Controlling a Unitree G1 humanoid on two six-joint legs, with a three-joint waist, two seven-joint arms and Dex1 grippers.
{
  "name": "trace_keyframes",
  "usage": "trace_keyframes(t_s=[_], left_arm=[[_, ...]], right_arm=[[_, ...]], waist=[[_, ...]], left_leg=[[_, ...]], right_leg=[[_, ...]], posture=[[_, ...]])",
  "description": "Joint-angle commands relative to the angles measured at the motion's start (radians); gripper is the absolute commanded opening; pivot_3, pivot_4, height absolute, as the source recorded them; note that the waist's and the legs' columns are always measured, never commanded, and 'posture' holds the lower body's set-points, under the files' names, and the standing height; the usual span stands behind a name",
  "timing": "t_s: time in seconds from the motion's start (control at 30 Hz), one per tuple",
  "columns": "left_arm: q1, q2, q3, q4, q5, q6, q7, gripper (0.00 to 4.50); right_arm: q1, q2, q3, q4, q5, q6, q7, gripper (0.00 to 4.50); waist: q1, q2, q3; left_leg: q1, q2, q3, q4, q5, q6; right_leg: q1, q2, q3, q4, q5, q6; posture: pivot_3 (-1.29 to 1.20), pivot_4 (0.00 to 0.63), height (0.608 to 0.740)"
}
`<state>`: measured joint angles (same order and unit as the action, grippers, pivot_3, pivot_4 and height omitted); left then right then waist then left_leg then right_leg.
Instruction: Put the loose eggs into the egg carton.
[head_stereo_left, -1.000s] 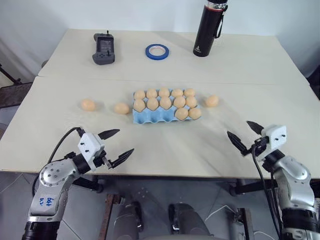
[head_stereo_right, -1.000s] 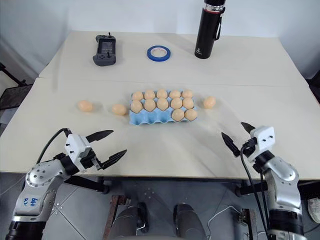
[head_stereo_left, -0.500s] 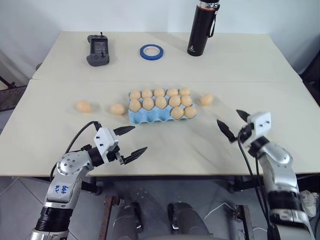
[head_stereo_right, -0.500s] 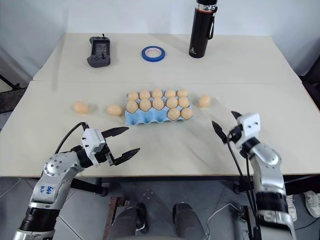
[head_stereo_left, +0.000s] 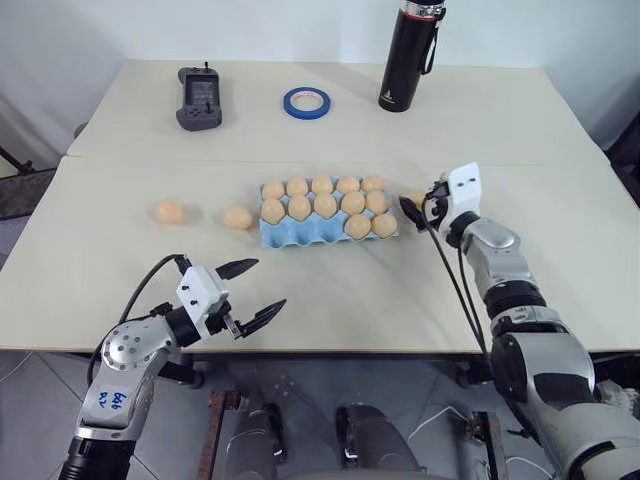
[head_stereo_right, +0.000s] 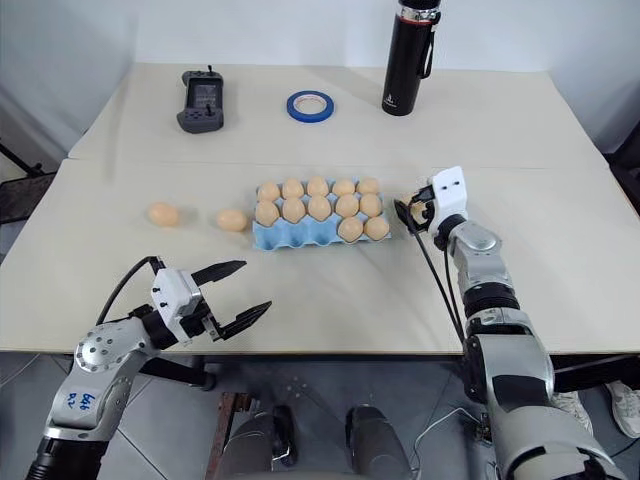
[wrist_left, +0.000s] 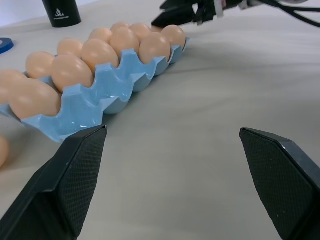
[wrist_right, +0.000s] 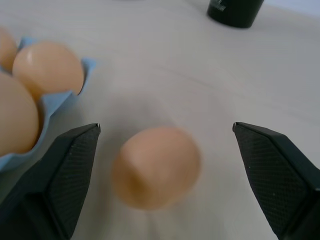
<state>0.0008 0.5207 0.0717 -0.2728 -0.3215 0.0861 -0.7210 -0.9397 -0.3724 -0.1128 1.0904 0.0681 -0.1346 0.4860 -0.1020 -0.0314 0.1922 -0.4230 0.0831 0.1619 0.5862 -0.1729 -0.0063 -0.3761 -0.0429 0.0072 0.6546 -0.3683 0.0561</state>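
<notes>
1. Eggs fill most of the egg carton: five in the far row, five in the middle row, two in the near row at the end toward the right gripper; the other three near cups sit bare.
2. Three loose eggs lie on the table: one between the right gripper's spread fingers, just beside the carton's end; two more, and, beyond the carton's opposite end.
3. Right gripper: fingers wide apart, holding nothing, the egg not touched.
4. Left gripper: fingers wide apart, empty, above the table's near edge, the carton well ahead of its tips.
5. Right wrist view shows the egg between the fingers, partly hidden by the gripper in the head views; left wrist view shows the bare blue cups.
</notes>
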Motion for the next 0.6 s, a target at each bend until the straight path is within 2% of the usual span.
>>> trace_keyframes(t_s=[0.03,0.1,0.23,0.3,0.47,0.6], left_arm=[[0.013,0.001,0.021,-0.055,-0.002,-0.005,0.018,4.5],[0.015,0.004,0.027,-0.062,-0.003,-0.004,0.026,4.5],[0.021,0.009,0.04,-0.066,-0.006,-0.001,0.035,4.5],[0.027,0.008,0.049,-0.065,-0.009,-0.002,0.041,4.5],[0.053,0.023,0.113,-0.05,-0.017,-0.007,0.048,4.5],[0.09,0.054,0.205,-0.005,-0.03,-0.02,0.031,4.5]], right_arm=[[-0.044,0.003,-0.007,0.05,-0.009,-0.038,-0.03,4.28],[-0.052,0.011,-0.015,0.065,-0.004,-0.058,-0.023,3.88],[-0.052,0.017,-0.028,0.059,0.013,-0.092,0.025,2.52],[-0.047,0.02,-0.032,0.041,0.028,-0.107,0.08,2.12],[-0.029,0.033,0.001,-0.089,0.048,-0.116,0.236,1.98],[0.023,0.091,0.074,-0.332,0.078,0.03,0.348,1.98]], waist=[[0.0,0.0,0.0],[-0.001,0.0,0.0],[-0.006,0.0,0.0],[-0.009,0.0,0.0],[-0.012,0.001,0.001],[-0.013,0.001,0.001]], left_leg=[[0.0,0.0,0.0,0.0,0.0,0.0],[0.0,0.0,0.0,0.0,-0.001,-0.001],[0.0,0.0,0.0,0.001,-0.001,-0.001],[0.0,0.0,0.0,0.0,-0.001,-0.001],[0.0,0.001,0.0,0.0,0.0,0.0],[0.001,0.002,0.0,-0.001,-0.002,0.0]], right_leg=[[0.0,0.0,0.0,0.0,0.0,0.0],[0.0,0.0,0.0,0.0,0.0,0.0],[0.0,0.0,0.0,0.001,0.0,0.0],[0.0,0.0,0.0,0.001,0.0,0.0],[0.0,0.001,0.0,0.002,0.0,0.0],[-0.001,0.002,0.0,0.003,0.0,0.0]], posture=[[0.0,0.15,0.74],[0.0,0.15,0.74],[0.0,0.15,0.74],[0.0,0.15,0.74],[0.0,0.15,0.74],[0.0,0.15,0.74]])
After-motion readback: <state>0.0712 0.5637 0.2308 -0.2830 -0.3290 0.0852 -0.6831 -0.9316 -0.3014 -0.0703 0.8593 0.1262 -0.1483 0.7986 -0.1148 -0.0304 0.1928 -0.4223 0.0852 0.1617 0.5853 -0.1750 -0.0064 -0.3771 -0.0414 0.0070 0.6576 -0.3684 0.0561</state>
